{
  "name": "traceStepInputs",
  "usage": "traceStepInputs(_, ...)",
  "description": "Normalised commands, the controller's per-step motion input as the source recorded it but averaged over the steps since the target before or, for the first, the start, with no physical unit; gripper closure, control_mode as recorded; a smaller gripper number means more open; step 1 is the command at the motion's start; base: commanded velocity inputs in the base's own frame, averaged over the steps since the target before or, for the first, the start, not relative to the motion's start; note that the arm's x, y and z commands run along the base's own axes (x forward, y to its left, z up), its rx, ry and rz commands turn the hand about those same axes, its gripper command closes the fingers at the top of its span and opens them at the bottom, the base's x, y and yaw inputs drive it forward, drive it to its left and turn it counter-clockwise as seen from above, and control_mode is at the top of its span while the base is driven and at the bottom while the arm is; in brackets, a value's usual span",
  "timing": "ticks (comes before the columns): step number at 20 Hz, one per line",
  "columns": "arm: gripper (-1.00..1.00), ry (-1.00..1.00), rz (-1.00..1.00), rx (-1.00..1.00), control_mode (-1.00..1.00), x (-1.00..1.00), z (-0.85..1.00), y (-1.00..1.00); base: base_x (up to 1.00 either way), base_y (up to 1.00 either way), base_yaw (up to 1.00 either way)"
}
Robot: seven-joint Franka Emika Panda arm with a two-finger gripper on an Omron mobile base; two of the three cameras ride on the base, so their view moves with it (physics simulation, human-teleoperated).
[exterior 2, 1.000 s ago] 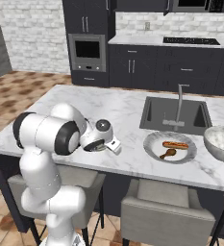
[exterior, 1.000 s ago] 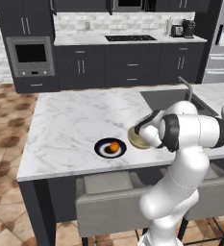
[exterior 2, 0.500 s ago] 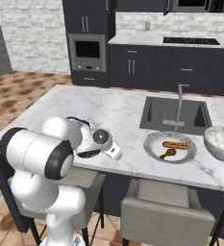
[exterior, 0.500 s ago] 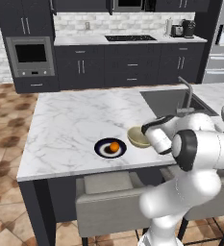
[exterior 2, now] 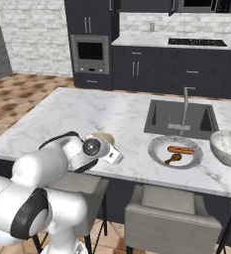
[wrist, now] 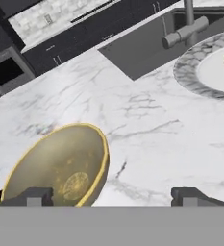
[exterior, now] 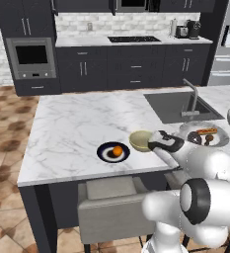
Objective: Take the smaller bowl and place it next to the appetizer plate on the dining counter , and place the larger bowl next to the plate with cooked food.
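The smaller bowl (exterior: pixel 140 140), glossy golden-tan, rests on the dining counter (exterior: pixel 77 128) just right of the appetizer plate (exterior: pixel 113 151), a small dark plate with an orange morsel. My gripper (wrist: pixel 112 196) hovers open at the bowl's right rim; its fingertips (wrist: pixel 34 196) stand wide apart, and the bowl (wrist: pixel 60 166) lies low on the left, free of them. In the left base view the gripper (exterior: pixel 155 144) sits right beside the bowl. The plate with cooked food (exterior: pixel 204 136) lies further right. The larger bowl (exterior 2: pixel 229 147), marbled, stands at the counter's right end.
A sink (exterior 2: pixel 181 119) with a tap (exterior 2: pixel 185 106) is set into the counter behind the grey plate (exterior 2: pixel 175 151). Grey stools (exterior 2: pixel 169 218) stand along the counter's near edge. The wall counter with a cooktop (exterior: pixel 131 39) and an oven (exterior: pixel 31 57) lies far behind.
The jaws have opened and let go of the golden-tan bowl, which now sits on the counter beside the small dark plate. The arm has folded lower toward the counter's edge.
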Motion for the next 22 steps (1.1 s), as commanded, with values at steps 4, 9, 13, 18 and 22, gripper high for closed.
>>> traceStepInputs(4,-1.0,-0.01,0.0,-0.09,-1.0,-0.13,1.0,-0.46,0.0,0.0,0.0)
traceStepInputs(9,-1.0,0.02,0.0,-0.05,-1.0,-0.32,1.0,-0.44,0.0,0.0,0.0)
traceStepInputs(13,-1.0,0.03,0.05,0.0,-1.0,-0.61,1.0,-0.08,0.0,0.0,0.0)
traceStepInputs(18,-1.0,0.0,0.14,-0.03,-1.0,-0.89,1.0,0.04,0.0,0.0,0.0)
traceStepInputs(22,-1.0,-0.02,0.14,-0.03,-1.0,-0.98,0.73,0.05,0.0,0.0,0.0)
